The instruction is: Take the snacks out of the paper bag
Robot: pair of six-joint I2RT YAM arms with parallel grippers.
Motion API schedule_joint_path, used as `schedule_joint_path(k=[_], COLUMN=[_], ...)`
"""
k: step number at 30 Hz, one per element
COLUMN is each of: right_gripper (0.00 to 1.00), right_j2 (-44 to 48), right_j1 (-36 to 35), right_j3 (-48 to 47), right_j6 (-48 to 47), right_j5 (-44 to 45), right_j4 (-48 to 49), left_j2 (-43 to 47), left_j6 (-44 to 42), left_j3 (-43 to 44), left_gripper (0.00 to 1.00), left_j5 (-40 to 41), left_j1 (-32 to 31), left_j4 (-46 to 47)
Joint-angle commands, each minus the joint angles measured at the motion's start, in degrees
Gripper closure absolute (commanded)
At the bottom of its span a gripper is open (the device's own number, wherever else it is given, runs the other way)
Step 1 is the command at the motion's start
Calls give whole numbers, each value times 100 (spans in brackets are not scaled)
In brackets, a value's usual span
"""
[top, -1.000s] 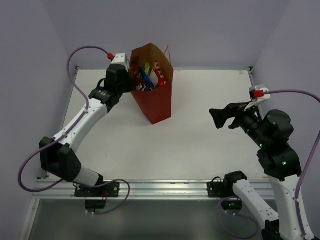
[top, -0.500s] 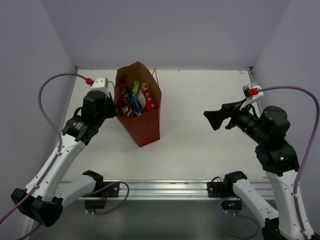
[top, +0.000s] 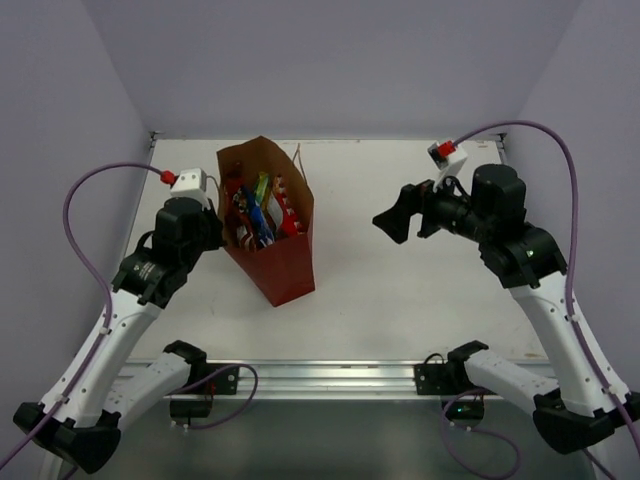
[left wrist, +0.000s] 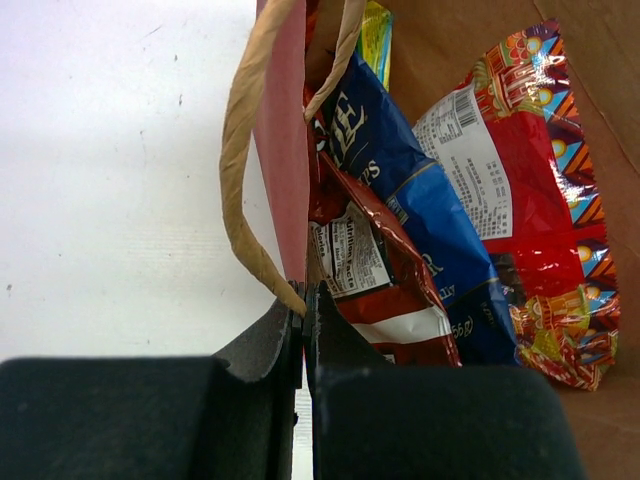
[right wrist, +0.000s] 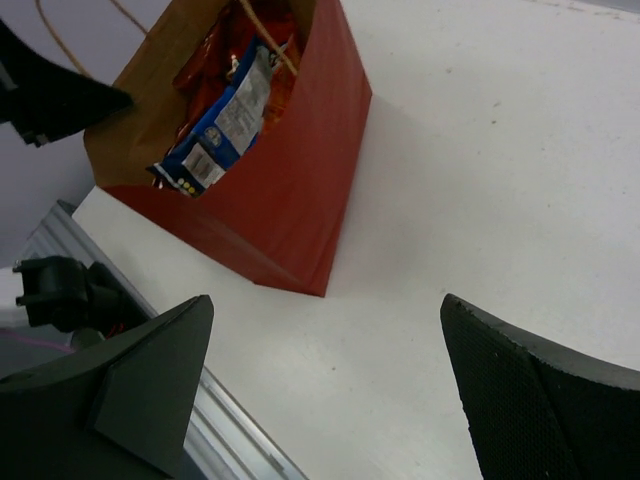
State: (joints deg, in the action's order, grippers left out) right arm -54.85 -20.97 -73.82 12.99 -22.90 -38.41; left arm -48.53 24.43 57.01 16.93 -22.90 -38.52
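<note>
The paper bag (top: 283,268), red outside and brown inside, stands tilted on the left half of the table. My left gripper (top: 219,228) is shut on the bag's left rim (left wrist: 283,160), beside a cord handle (left wrist: 240,190). Inside show a blue packet (left wrist: 425,205), a red-and-silver chip bag (left wrist: 375,290), a larger red multicolour packet (left wrist: 535,200) and a green-yellow one (left wrist: 375,28). My right gripper (top: 394,212) is open and empty, in the air right of the bag. In the right wrist view (right wrist: 325,300) the bag (right wrist: 290,190) and blue packet (right wrist: 225,125) lie ahead of it.
The white table (top: 420,290) runs to a metal rail (top: 330,375) at its near edge. Lilac walls close in the back and both sides. The left arm's purple cable (top: 85,200) loops out to the left.
My left gripper has pulled the bag toward the near left, still shut on its rim. My right arm has swung left and farther back, toward the bag, jaws still open.
</note>
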Motion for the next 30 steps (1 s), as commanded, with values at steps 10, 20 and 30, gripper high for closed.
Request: schedule_joint_path(k=[10, 20, 30], right_gripper=[1, 1, 1], right_j2=[-2036, -3802, -4473], right_j1=[-2778, -3475, -3668], right_j3=[-2643, -4499, -4765], right_j6=[98, 300, 511], right_j5=[2639, 2694, 3195], right_j4=[-808, -1106, -792], left_j2=[-569, -912, -465], left_j6=[-658, -888, -150], left_j3=[108, -94, -639], left_gripper=[100, 100, 100], left_j5=[-146, -1101, -1762], left_j1=[13, 4, -22], left_j4=[1144, 2085, 2008])
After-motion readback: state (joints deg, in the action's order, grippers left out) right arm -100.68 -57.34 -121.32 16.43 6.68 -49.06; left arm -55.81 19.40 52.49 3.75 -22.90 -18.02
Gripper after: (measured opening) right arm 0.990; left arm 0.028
